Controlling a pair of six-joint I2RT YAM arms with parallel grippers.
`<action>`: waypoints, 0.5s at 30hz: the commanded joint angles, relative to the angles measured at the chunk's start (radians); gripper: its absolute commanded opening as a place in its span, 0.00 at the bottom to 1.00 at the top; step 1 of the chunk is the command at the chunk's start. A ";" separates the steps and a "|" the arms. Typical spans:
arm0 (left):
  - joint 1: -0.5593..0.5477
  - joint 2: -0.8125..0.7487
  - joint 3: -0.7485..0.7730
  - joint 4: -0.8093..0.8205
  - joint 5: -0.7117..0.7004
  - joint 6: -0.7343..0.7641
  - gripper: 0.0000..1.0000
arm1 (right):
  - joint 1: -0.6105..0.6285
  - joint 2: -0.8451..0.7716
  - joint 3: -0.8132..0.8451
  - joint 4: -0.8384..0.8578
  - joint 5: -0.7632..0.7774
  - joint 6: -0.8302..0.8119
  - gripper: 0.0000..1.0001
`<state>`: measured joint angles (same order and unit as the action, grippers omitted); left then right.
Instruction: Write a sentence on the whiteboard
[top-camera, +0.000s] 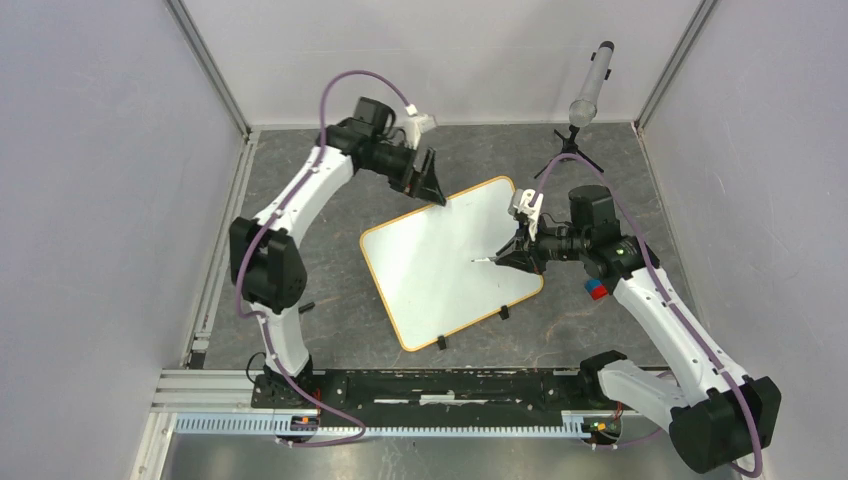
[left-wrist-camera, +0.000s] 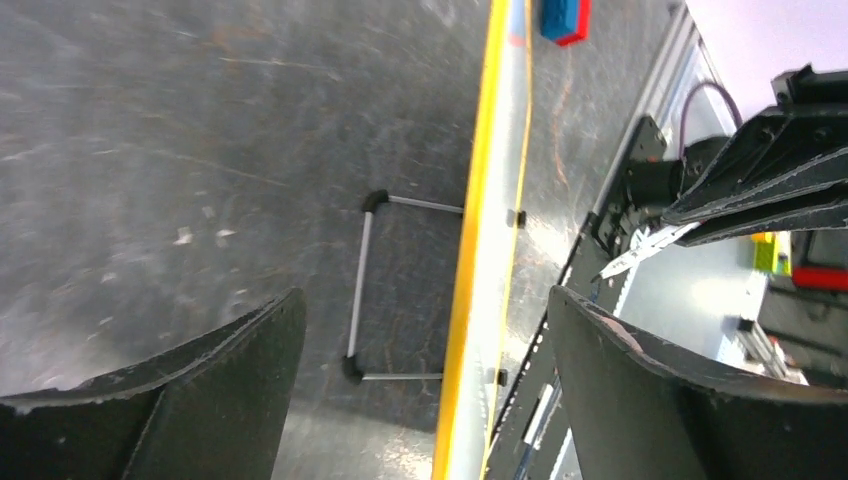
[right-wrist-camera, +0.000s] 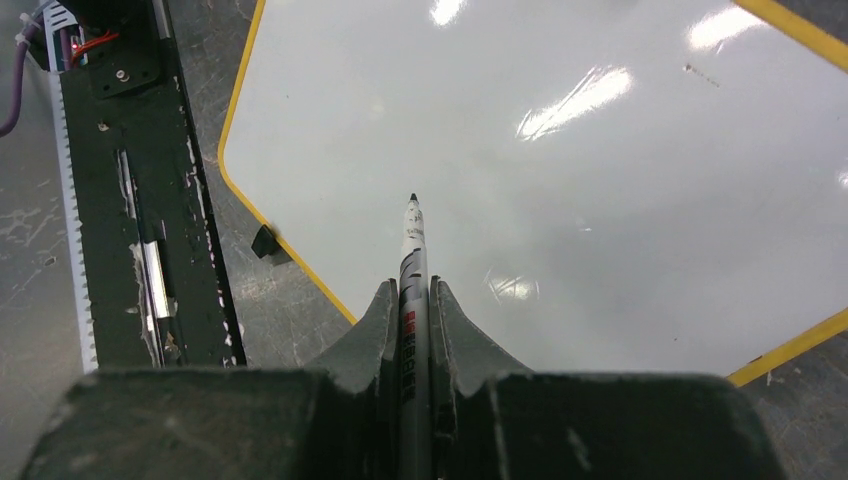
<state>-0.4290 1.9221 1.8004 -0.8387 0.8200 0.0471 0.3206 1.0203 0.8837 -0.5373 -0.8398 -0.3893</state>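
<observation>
Whiteboard (top-camera: 440, 270) white, edged yellow; marker (right-wrist-camera: 412, 250) white, black stripes.

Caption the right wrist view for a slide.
Jaws shut on a black-tipped marker, its tip pointing across the glossy whiteboard, where no writing shows.

The left arm (top-camera: 300, 195) rises from its base at the near edge, bends at the elbow and reaches toward the far side, with its wrist turned to the right. The left gripper (top-camera: 430, 188) points down and to the right, its fingers (left-wrist-camera: 215, 390) spread wide apart and clasping nothing. The right arm (top-camera: 665, 310) folds back at a low elbow near the right corner, then slopes up and inward. The right gripper (right-wrist-camera: 412, 295) points left, its fingers pressed tight on a marker (right-wrist-camera: 413, 235) that juts out ahead between them.
</observation>
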 joint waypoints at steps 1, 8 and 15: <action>0.116 -0.158 0.002 -0.001 -0.014 0.005 0.98 | 0.031 0.008 0.077 0.042 0.023 -0.003 0.00; 0.239 -0.353 -0.156 -0.054 -0.074 0.047 1.00 | 0.117 0.065 0.139 0.073 0.099 -0.001 0.00; 0.309 -0.558 -0.350 -0.053 -0.211 0.043 1.00 | 0.201 0.147 0.201 0.152 0.216 0.059 0.00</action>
<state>-0.1509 1.4597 1.5322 -0.8879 0.7139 0.0605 0.4862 1.1263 1.0145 -0.4675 -0.7071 -0.3733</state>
